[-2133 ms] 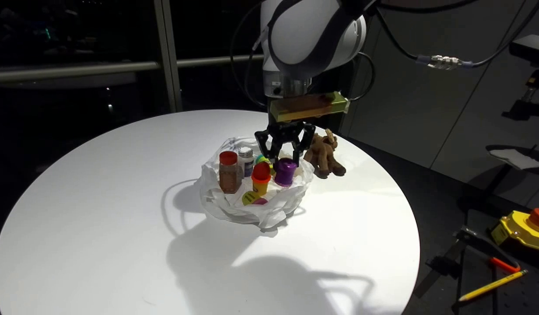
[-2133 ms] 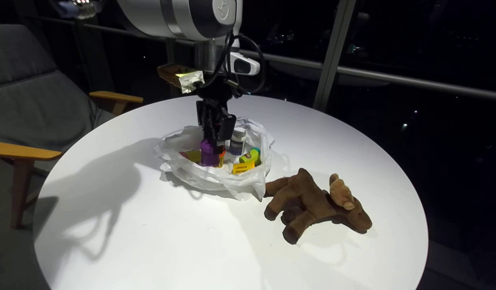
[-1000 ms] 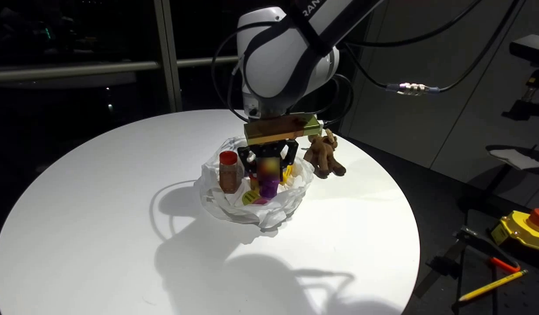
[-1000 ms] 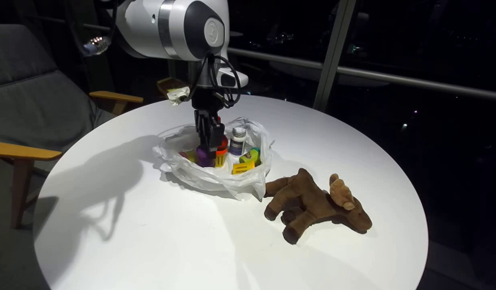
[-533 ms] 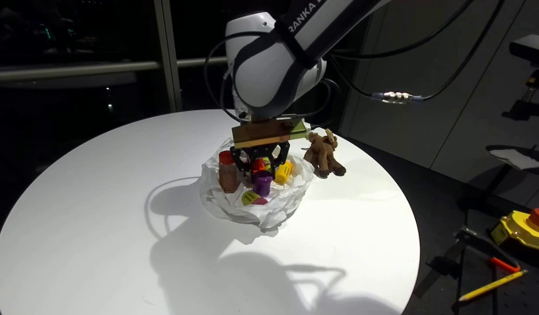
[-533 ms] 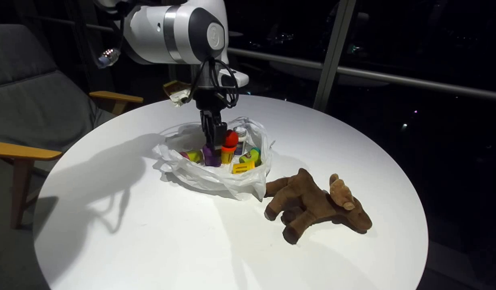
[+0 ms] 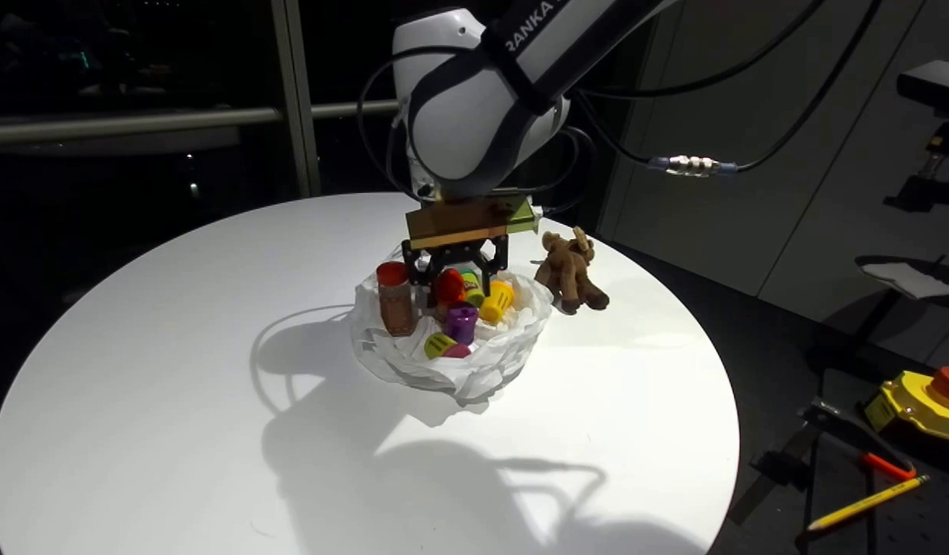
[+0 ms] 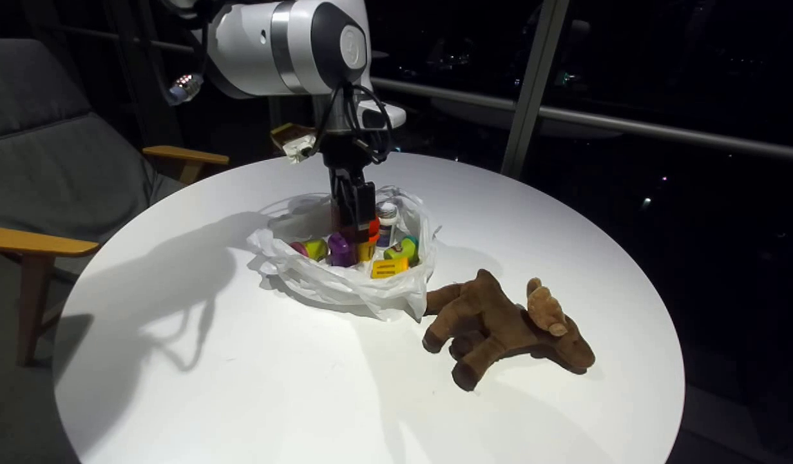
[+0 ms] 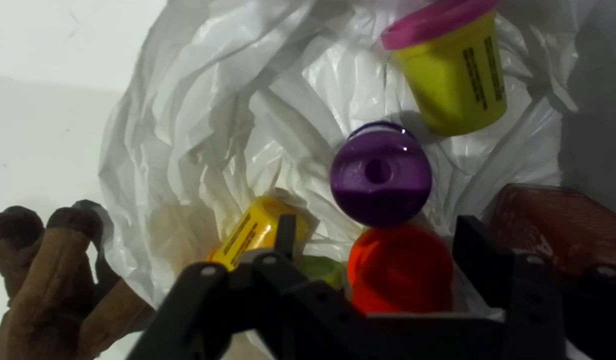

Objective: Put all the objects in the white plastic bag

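Over the white bag of containers on the desk, our pincer stands wide, gripping nothing; a plush moose rests just outside. We read "RANKA" on the arm.

Dark windows stand behind the round white table.
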Robot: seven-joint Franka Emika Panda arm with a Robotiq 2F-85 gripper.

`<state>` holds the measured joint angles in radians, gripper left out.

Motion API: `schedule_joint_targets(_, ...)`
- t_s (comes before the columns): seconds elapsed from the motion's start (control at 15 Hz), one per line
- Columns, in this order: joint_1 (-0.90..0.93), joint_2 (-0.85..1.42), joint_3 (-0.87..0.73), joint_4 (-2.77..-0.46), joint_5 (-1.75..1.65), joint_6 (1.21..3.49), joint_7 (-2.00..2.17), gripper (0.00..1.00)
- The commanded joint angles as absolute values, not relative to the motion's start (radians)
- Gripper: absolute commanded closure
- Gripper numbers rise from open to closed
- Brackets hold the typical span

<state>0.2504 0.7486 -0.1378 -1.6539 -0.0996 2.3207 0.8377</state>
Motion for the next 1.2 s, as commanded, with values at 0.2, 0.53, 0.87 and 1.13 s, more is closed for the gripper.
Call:
schedule_joint_targets(0.2,0.184,0.603,-0.146,-1.674,-0.122,2.155,0.711,0.0)
schedule_joint_targets(0.53,0.102,0.683,-0.16,-1.578,-0.103,1.997,0.68,0.0)
schedule_joint_targets(0.87,0.077,0.796,-0.203,-1.503,-0.116,1.998,0.775,0.0)
schedule_joint_targets(1.13,0.063,0.815,-0.235,-1.483,-0.103,2.023,0.861,0.0)
